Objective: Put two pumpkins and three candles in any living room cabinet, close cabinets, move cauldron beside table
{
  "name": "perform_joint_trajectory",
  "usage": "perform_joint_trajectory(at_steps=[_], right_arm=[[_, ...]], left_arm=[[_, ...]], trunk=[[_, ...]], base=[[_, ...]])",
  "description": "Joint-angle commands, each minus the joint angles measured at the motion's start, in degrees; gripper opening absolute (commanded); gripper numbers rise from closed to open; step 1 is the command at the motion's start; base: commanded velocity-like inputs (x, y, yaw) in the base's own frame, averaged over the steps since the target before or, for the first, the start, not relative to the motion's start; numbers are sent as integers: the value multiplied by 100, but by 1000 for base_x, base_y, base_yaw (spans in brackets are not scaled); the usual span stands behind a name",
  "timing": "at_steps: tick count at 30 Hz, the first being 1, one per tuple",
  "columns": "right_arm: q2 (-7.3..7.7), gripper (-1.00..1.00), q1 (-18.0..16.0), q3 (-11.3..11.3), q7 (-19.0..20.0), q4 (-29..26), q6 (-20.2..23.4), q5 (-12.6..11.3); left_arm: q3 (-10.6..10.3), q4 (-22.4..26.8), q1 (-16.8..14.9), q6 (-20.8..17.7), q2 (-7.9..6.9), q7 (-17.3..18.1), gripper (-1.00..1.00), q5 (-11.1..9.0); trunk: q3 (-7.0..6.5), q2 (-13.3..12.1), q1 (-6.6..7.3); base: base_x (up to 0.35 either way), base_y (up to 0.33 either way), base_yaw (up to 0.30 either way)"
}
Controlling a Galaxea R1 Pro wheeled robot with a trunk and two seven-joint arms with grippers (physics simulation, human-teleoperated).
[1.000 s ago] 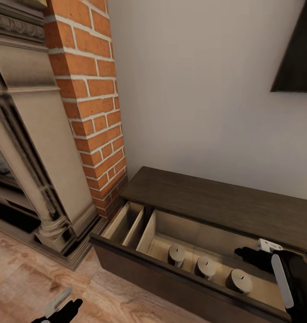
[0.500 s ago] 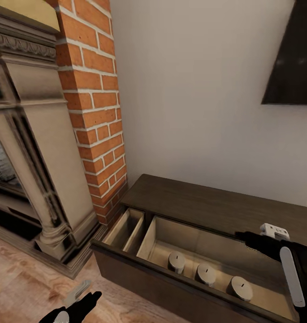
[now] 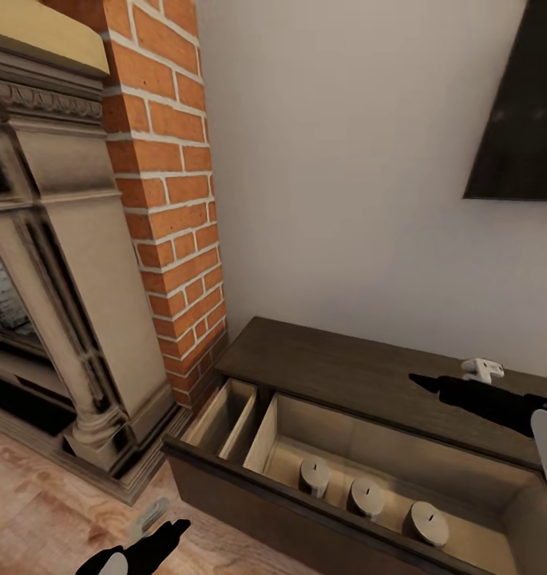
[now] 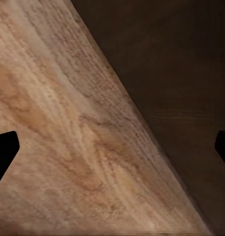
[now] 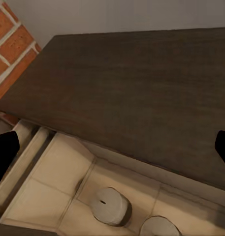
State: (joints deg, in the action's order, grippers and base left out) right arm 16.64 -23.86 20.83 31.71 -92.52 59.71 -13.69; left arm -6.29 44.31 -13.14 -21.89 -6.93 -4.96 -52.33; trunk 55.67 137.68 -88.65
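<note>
Right claw (image 3: 433,385) over the open cabinet (image 3: 369,375), left claw (image 3: 157,531) low above the floor (image 3: 33,511).
Both claws' fingers stand apart, holding nothing; the left claw is cut off at the head view's bottom edge. Three grey candles (image 3: 367,497) stand in a row inside the pulled-out drawer (image 3: 265,423), its right end cropped. The fireplace surround (image 3: 57,263) is cut off beside the brick pillar (image 3: 173,192).

Dark-brown cabinet (image 3: 369,375), grey candles (image 3: 366,497), red brick column (image 3: 173,184).
</note>
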Motion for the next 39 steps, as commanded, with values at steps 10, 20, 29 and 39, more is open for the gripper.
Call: perform_joint_trajectory(at_steps=[10,20,29,39], right_arm=[[46,100,-222,38,153,-3,29,15],[60,100,-309,41,160,-3,29,15],[59,100,-313,44,160,-3,29,15],[61,100,-313,48,160,-8,29,14]], left_arm=[[8,-154,-292,211,138,-4,100,-303],[-16,-195,-350,560,165,12,100,-331],[-8,-203,-356,580,172,24,100,-365],[0,-204,-356,583,169,33,100,-372]], trunk=[[-102,-240,133],[-102,-240,133],[-102,-240,133],[-102,-240,133]], base=[[0,0,-26],[0,0,-237],[0,0,-194],[25,0,-28]])
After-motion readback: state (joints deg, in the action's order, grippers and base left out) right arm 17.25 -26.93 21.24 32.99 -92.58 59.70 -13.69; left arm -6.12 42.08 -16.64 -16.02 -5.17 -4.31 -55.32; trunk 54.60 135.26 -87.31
